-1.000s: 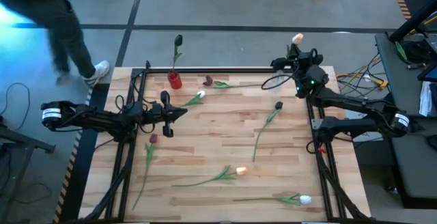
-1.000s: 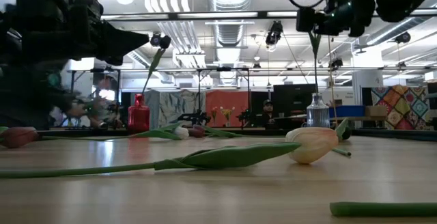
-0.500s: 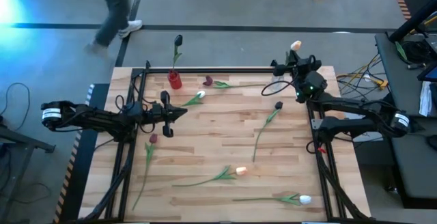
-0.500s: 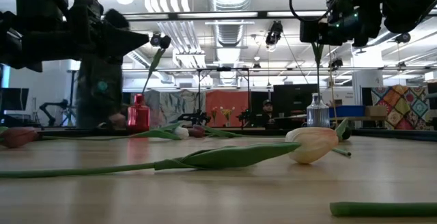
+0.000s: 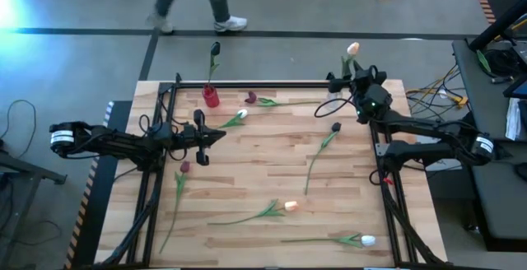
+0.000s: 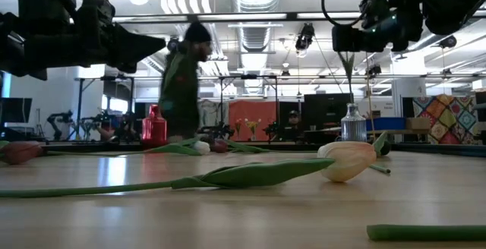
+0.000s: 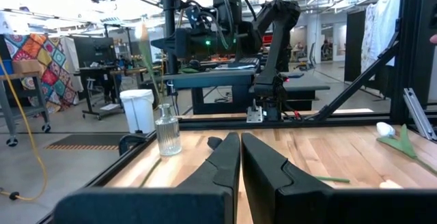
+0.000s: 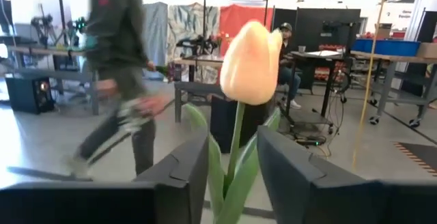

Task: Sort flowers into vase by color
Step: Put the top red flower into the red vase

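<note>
1. R gripper (image 5: 352, 76) at the far right corner of the table (image 5: 272, 171), above the clear glass vase (image 6: 352, 123). Fingers (image 8: 179, 173) parted w/ a gap each side of the stem, so not clamped on anything.
2. Peach tulip (image 5: 353, 49) stands upright betw. those fingers, head above them, stem running down toward the clear vase.
3. L gripper (image 5: 221, 135) at the left-mid table, fingers shut together, holding nothing.
4. Red vase (image 5: 211, 97) at the far left w/ a dark tulip (image 5: 215, 49) standing in it.
5. Loose on the table: maroon tulip (image 5: 250, 98) and white tulip (image 5: 242, 114) just right of the red vase; dark tulip (image 5: 336, 127) right of centre; maroon one (image 5: 184, 167) near the L arm; peach one (image 5: 290, 207) near-centre; white one (image 5: 367, 240) at the near right edge.
6. Person (image 6: 184, 82) walking past beyond the far edge.
</note>
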### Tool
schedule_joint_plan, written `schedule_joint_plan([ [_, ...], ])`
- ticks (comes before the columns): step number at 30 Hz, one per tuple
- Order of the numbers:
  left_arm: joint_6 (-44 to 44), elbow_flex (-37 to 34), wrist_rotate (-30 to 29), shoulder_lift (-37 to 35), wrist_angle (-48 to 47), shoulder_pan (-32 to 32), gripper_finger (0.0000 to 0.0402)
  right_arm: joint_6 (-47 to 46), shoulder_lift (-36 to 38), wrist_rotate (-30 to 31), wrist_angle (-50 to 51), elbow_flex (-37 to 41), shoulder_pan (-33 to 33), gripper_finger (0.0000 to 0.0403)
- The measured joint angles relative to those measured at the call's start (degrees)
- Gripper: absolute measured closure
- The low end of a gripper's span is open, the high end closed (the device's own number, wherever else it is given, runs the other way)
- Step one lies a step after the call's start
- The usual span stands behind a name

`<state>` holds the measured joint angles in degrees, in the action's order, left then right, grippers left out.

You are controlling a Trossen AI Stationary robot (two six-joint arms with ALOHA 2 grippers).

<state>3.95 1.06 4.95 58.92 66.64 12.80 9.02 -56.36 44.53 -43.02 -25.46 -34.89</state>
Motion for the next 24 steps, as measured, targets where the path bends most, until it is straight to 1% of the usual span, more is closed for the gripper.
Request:
schedule_joint_plan([
  [6,0.0,0.0,0.0,0.0,-0.2,0.0,0.0402,-0.7,0.0,0.0,6.0,-2.0,0.0,0.0251],
  [12,0.0,0.0,0.0,0.0,-0.3,0.0,0.0402,-1.5,0.0,0.0,12.8,-4.7,0.0,0.0237],
  [18,0.0,0.0,0.0,0.0,-0.9,0.0,0.0402,-1.6,0.3,0.1,18.2,-7.2,0.6,0.0238],
  [24,0.0,0.0,0.1,0.0,-1.0,0.0,0.0402,-1.0,2.4,0.1,22.3,-8.9,3.1,0.0254],
])
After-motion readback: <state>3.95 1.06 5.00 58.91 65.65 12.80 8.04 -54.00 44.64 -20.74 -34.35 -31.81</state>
